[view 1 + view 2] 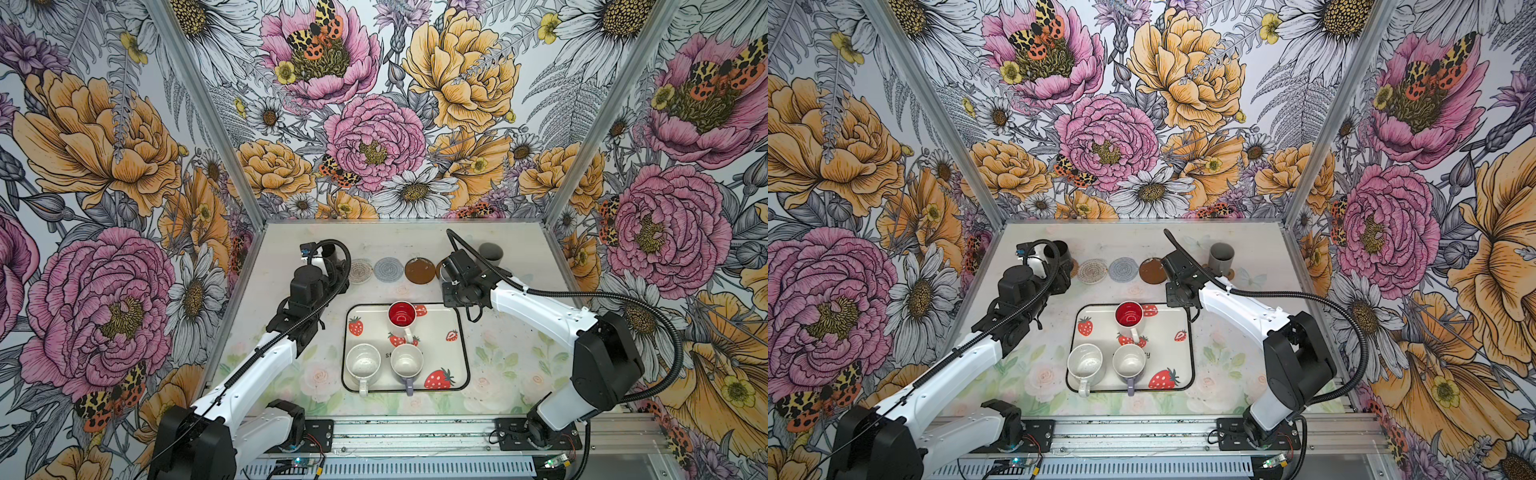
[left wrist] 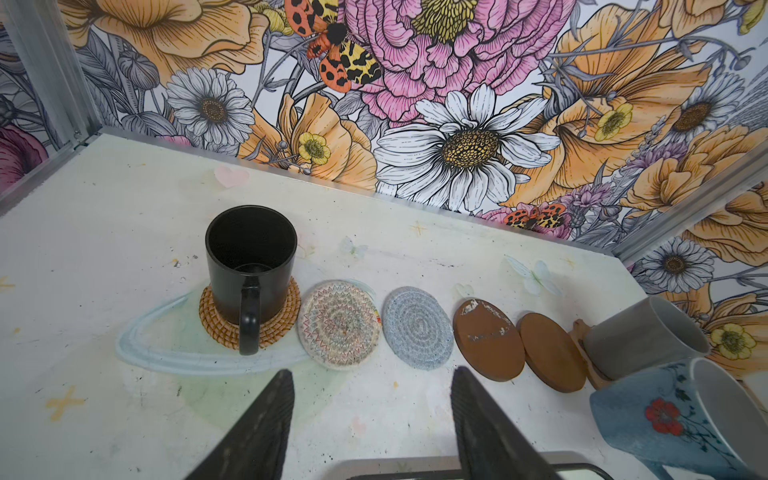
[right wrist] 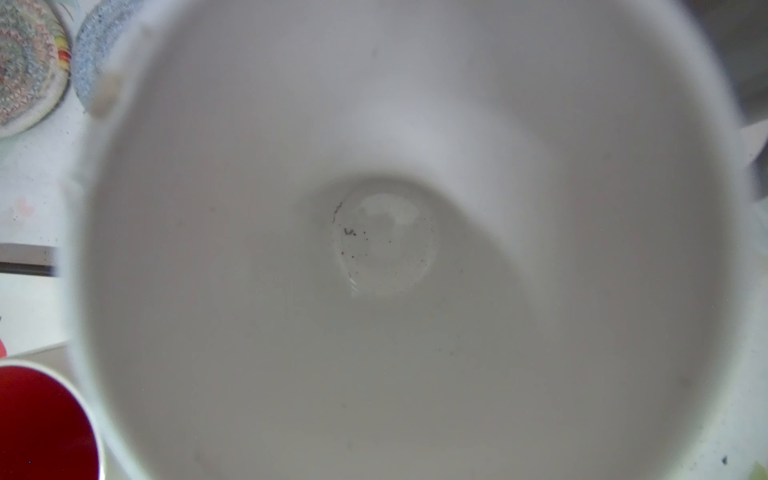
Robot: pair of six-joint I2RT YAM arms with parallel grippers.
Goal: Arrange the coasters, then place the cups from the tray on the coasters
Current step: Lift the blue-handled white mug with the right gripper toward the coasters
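Light blue mug (image 2: 665, 419) hangs tilted, apparently gripped by right claw (image 1: 445, 272).

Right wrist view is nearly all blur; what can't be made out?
- Right gripper fingers: right wrist view filled by the light blue mug's blurred inside; top views, arm covers them.
- Paw-shaped coaster: mostly under the grey mug, left wrist view.
- Tray lettering: mugs cover most, both top views.

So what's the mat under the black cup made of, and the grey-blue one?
The tan coaster under the black cup looks like woven rattan or cane: shiny coiled strands stitched in rings. The grey-blue coaster seems to be soft cotton rope, matte and fuzzy, wound in a spiral.
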